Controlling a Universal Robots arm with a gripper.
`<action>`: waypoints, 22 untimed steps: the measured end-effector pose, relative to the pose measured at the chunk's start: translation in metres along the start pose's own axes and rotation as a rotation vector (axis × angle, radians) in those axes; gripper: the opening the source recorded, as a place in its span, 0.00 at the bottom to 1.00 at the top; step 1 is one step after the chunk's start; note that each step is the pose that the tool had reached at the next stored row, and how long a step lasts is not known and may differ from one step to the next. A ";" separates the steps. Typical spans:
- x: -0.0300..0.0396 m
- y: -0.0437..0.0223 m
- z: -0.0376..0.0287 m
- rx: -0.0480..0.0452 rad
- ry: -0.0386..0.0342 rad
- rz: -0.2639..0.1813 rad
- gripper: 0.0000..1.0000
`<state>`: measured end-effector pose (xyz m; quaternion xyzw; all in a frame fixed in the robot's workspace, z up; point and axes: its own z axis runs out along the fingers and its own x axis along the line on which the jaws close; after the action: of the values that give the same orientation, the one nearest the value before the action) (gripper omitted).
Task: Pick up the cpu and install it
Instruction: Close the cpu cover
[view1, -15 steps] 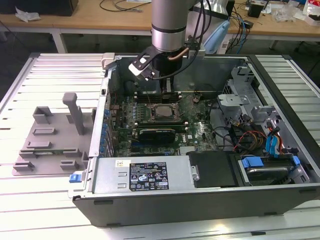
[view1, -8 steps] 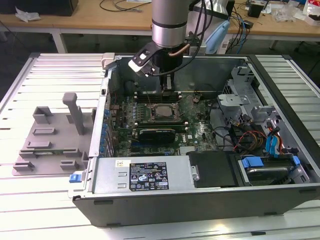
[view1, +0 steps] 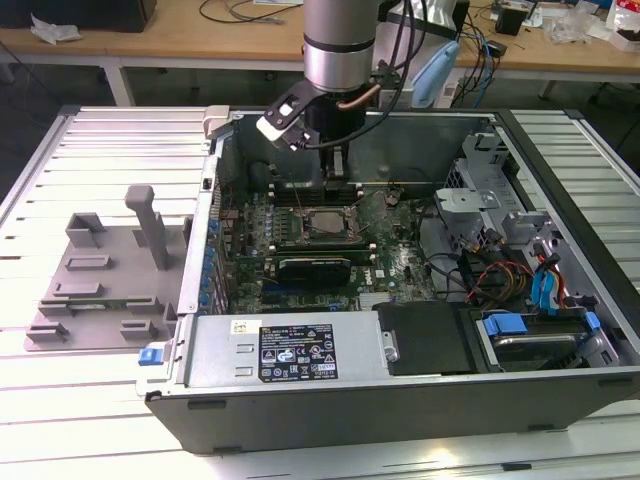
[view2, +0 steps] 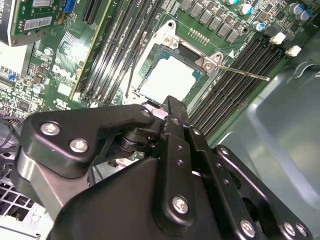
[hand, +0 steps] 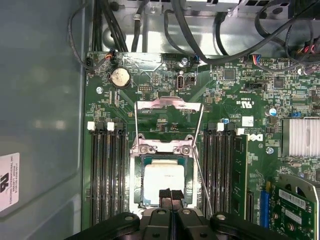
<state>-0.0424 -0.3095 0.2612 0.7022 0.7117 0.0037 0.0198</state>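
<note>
The cpu (hand: 164, 181) lies flat in the motherboard socket, its silver top showing inside the socket frame; it also shows in the second wrist view (view2: 167, 79) and in the exterior view (view1: 326, 222). The socket's metal load plate (hand: 169, 106) is swung open, away from the chip, and its thin wire lever (view2: 245, 74) stands out to one side. My gripper (hand: 170, 194) hangs just above the near edge of the cpu, its two black fingertips pressed together with nothing between them. In the exterior view the gripper (view1: 335, 172) sits inside the open computer case, above the socket.
Black memory slots (hand: 107, 175) flank the socket on both sides. The case wall (hand: 40, 100) is close on one side, and cables (hand: 200, 30) run past the board's far edge. A grey fixture tray (view1: 100, 280) lies outside the case at the exterior view's left.
</note>
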 end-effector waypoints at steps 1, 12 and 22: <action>-0.0001 0.0064 0.0002 0.0001 -0.0001 0.000 0.11; -0.0008 0.0482 -0.0032 0.0001 0.0000 0.000 0.11; -0.0014 0.1013 -0.0013 -0.0001 0.0002 0.000 0.11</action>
<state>0.0588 -0.3096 0.2659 0.7022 0.7117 0.0038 0.0198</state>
